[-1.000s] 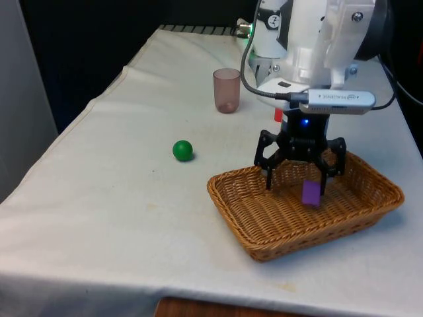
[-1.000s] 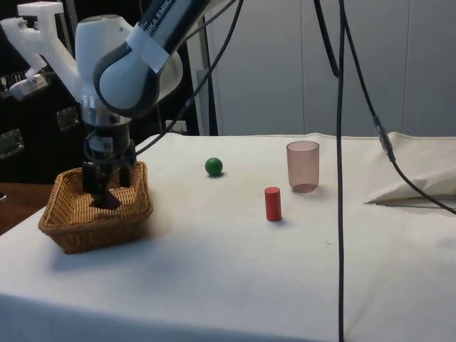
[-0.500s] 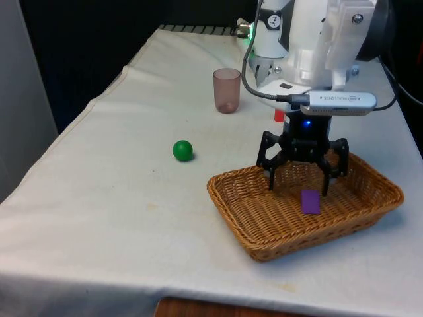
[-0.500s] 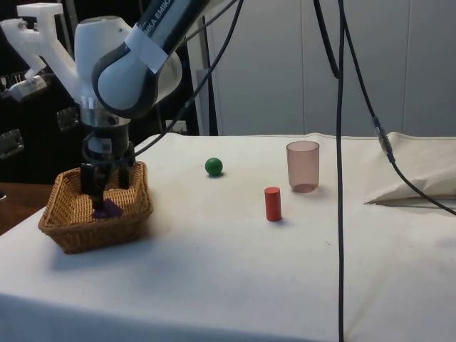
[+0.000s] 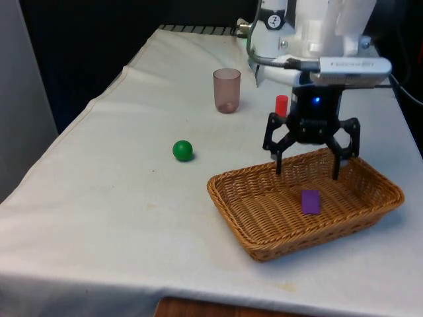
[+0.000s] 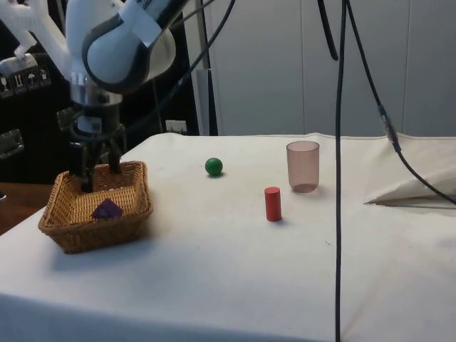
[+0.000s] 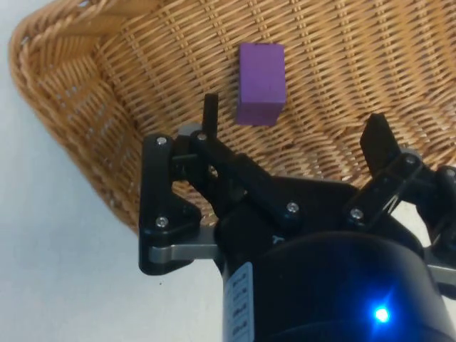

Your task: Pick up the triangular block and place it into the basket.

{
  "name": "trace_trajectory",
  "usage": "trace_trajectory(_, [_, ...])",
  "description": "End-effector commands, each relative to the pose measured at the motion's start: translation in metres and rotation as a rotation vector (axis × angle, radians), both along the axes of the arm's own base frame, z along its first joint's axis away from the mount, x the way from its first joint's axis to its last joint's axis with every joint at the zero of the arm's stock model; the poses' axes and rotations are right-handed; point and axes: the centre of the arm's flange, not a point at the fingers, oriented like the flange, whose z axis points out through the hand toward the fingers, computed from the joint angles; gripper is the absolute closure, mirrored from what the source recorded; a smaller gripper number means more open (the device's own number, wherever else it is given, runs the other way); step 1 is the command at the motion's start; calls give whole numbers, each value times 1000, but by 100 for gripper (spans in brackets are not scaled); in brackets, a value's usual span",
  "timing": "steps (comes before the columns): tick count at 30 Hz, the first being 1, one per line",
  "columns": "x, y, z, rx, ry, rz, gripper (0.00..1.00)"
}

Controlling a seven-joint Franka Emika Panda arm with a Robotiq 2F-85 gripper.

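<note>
Jaws [image 5: 308,165] are spread wide and carry nothing; they hang above the far part of the wicker basket [image 5: 238,198], free of its rim and of the block. In the wrist view the two black fingers [image 7: 209,114] stand apart over the woven floor, and the purple triangular block [image 7: 261,83] lies between their lines, loose and not touched. In the front view this block [image 5: 310,201] rests on the basket floor, at about 6 o'clock from the jaws and near the middle of the basket; the side view shows it [image 6: 107,209] lying low inside the basket walls [image 6: 135,210]. So I judge that the placing is done and the step in hand is only the retreat. To do it well, the arm should go straight up, with the jaws left spread, so that no finger catches the weave or tips the light basket, and it should turn away sideways only when the fingertips are well above the rim. On the bench [image 5: 119,198], the green ball [image 5: 182,150] lies at 9 o'clock from the basket, the red cylinder [image 5: 281,105] stands at about 11 o'clock from the jaws, and the pinkish cup [image 5: 226,90] is farther, at about 10 o'clock; all three are apart from a vertical path.
</note>
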Motion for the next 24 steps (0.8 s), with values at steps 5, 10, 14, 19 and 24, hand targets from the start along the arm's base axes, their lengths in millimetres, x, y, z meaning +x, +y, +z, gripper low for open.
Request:
trace_trajectory(5, [0,3,18,3,-3,0,0])
trace_trajectory(10, [0,4,38,7,-7,3,0])
trace_trajectory(14, [-1,5,52,10,-10,5,0])
trace_trajectory(19, [-4,4,70,8,-11,12,0])
trace_trajectory(24, [-12,1,83,-4,-8,19,0])
